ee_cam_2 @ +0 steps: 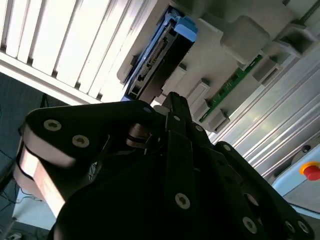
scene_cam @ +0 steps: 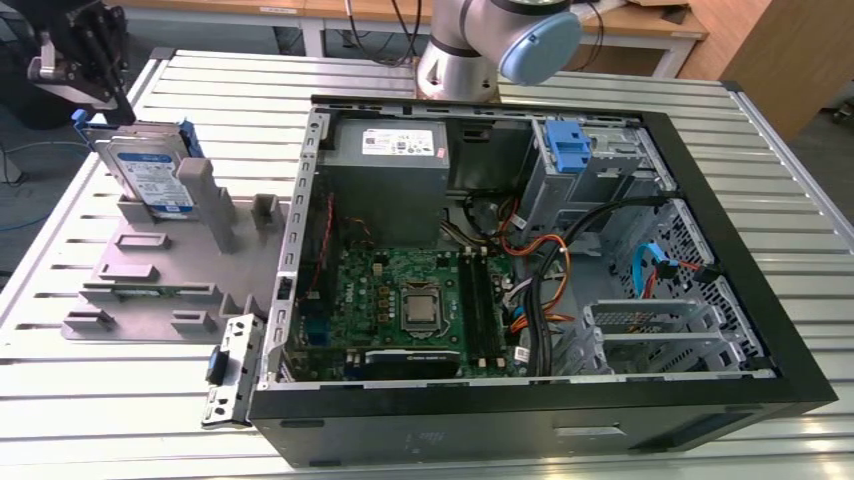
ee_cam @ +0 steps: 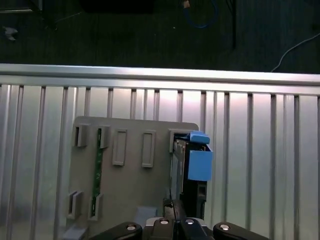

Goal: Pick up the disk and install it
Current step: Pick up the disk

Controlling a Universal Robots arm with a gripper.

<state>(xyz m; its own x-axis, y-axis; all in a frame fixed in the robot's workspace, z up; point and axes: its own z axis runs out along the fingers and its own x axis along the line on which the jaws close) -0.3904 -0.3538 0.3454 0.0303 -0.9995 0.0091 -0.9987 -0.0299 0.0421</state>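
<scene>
Tool (ee_cam: 174, 206), black, grip unclear, over upright flat metal disk (scene_cam: 144, 175), blue plastic rails

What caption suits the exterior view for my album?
Claw above the disk standing upright in a grey holder, beside an open computer case.

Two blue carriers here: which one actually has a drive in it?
The disk standing on edge in the grey fixture, near the gripper; the blue bracket inside the computer case is bare.

Silver-grey tubular arm (scene_cam: 458, 60), upper middle of the exterior view, with a round pale-blue cap (scene_cam: 541, 45). Ends in a black pincer (ee_cam_2: 175, 102) of flat links dotted with silver screws (ee_cam_2: 181, 200).
</scene>
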